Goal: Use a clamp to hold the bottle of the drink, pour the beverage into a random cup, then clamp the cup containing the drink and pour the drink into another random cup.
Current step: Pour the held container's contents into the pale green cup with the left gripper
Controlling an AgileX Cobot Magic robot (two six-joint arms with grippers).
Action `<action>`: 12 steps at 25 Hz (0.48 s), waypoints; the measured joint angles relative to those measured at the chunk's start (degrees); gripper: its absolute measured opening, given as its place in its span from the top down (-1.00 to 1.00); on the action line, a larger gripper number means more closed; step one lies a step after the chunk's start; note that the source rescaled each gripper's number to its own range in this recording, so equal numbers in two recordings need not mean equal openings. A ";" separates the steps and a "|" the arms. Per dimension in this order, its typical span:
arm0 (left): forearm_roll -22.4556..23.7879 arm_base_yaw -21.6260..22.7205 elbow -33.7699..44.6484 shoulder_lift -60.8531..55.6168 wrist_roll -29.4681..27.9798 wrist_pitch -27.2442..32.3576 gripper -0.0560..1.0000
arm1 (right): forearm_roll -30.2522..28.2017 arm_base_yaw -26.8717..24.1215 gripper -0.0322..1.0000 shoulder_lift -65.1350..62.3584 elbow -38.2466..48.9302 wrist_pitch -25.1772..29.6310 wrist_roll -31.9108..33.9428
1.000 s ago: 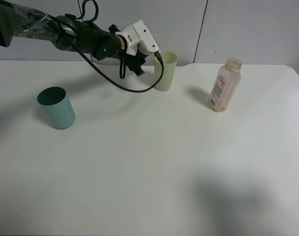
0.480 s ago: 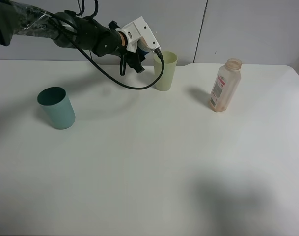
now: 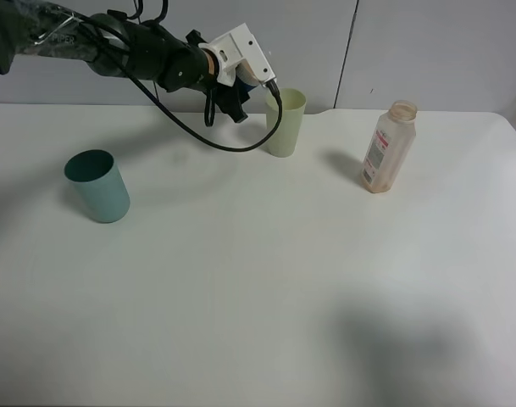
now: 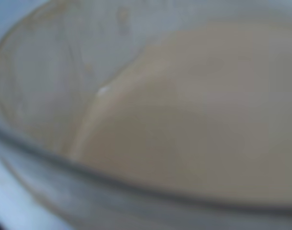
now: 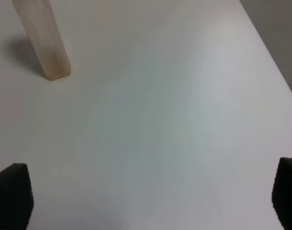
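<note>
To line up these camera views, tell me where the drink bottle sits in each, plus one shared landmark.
Exterior high: the bottle stands upright on the right of the table, right of the pale cup.
Left wrist: not in it; only blurred tan liquid inside a cup.
Right wrist: the bottle stands on the table, its top cut off by the frame.
Shared landmark: the white table, in the exterior high and right wrist views.

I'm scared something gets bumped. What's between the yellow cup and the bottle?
Nothing but bare table between yellow cup and bottle, in the high view.
</note>
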 joint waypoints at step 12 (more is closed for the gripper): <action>0.73 -1.39 0.00 -0.46 0.63 1.07 0.85 | 0.00 0.00 -1.00 0.00 0.00 0.00 0.00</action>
